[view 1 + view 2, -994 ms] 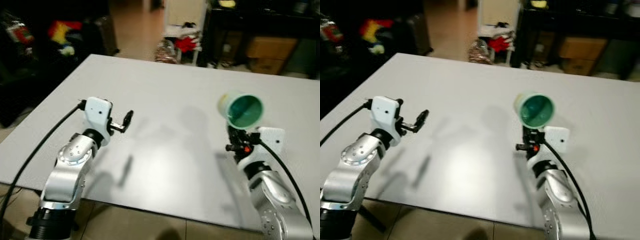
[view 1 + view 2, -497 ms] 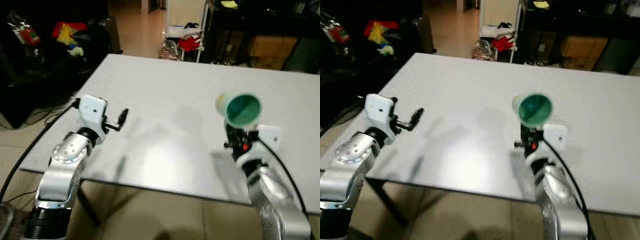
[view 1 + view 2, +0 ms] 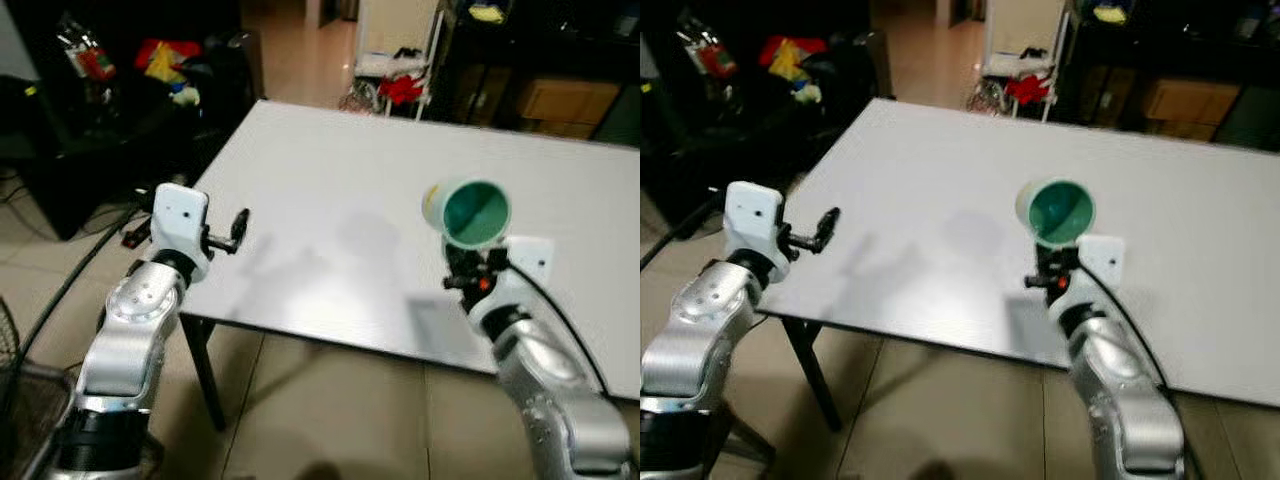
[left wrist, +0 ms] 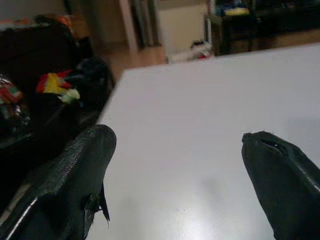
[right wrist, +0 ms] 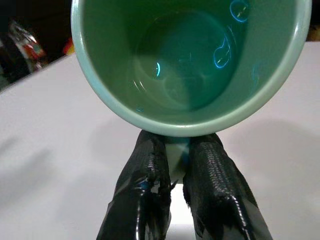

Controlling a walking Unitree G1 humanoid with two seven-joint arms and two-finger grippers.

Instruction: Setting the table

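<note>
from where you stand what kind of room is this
Probably a lived-in home dining or living area: a large white table, toys piled on dark furniture, and cardboard boxes on dark shelving behind. The right gripper holds a green cup.

Both eye views look down from the head at the same desk (image 3: 330,190); each wrist view looks closely along its own fingers.
</note>
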